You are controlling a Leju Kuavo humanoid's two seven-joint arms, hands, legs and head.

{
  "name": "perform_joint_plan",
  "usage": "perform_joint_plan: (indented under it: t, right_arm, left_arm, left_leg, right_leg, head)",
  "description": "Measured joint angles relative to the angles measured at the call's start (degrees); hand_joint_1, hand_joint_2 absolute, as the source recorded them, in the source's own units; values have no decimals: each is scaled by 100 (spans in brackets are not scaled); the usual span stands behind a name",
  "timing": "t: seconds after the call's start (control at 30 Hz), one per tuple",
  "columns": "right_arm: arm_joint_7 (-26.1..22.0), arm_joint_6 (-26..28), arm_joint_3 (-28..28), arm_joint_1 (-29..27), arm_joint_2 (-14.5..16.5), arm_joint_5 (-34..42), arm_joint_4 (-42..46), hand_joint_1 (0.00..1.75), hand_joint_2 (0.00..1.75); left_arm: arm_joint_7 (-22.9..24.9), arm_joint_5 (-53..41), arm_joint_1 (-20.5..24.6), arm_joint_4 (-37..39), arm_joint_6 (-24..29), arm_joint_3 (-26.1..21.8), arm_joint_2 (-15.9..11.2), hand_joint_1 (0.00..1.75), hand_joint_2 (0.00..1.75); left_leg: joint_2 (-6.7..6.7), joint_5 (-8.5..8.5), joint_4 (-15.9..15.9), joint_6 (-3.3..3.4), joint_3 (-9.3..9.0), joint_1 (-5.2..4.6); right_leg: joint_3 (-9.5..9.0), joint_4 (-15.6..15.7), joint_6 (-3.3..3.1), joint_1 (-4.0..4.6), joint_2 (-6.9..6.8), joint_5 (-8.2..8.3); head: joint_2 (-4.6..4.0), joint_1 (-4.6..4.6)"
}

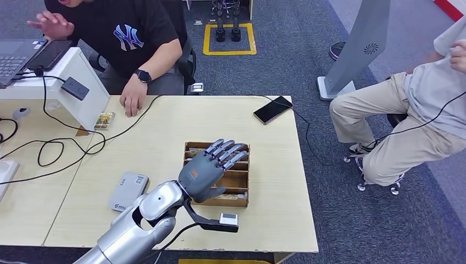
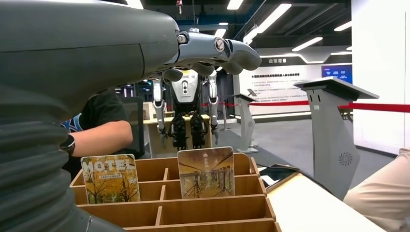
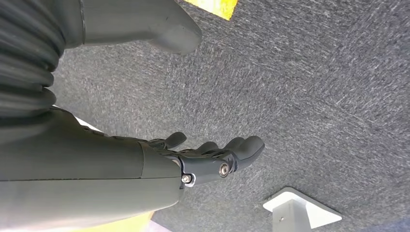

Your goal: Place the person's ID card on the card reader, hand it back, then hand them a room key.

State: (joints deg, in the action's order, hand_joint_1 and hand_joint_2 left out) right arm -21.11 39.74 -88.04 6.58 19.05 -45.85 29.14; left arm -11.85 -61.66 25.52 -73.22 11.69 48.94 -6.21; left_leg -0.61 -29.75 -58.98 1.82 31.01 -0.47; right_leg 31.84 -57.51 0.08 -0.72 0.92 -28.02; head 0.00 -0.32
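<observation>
My left hand hovers open over the wooden key-card box in the middle of the table, fingers stretched flat above its slots, holding nothing. In the left wrist view the fingers reach out above two upright room key cards: a "MOTEL" card and a second picture card. The grey card reader lies flat on the table to the left of the box. A small picture card lies near the seated person's hand at the table's far side. My right hand hangs open over the carpet.
A black phone with a cable lies at the table's far right corner. A white stand with a laptop and tangled cables occupy the left. A second person sits to the right of the table.
</observation>
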Motion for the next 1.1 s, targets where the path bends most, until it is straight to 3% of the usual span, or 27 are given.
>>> perform_joint_plan:
  t: [0.23, 0.43, 0.77, 1.1]
  right_arm:
    - [43, 0, 0, -5, 1, -138, 0, 0, 175]
    - [25, 0, 0, -6, -1, -13, 1, 0, 175]
    - [-10, 0, 0, -5, -1, 266, 16, 0, 175]
    - [14, 0, 0, -6, 0, 273, 31, 0, 175]
  left_arm:
    - [135, 73, 27, 104, 48, 0, -40, 0, 175]
    - [-568, 888, -162, -118, 195, 0, -70, 0, 175]
    - [-1872, 2742, -597, -1159, -434, 0, -75, 0, 175]
    - [-2146, 3074, -704, -1432, -968, 0, -117, 0, 175]
  left_leg:
    - [0, 0, 0, 0, 1, 0]
    - [0, 0, 0, 0, 3, 0]
    - [-1, 0, 0, 0, 4, 0]
    - [-2, 0, 0, 0, 4, 1]
  right_leg:
    - [0, 0, 0, 0, 0, 0]
    - [0, 0, 0, 0, 0, 0]
    - [0, 0, 0, 0, -1, -1]
    - [0, 0, 0, 0, -2, 0]
  head:
    - [0, -1]
    - [0, 0]
    - [0, -1]
    - [0, 0]
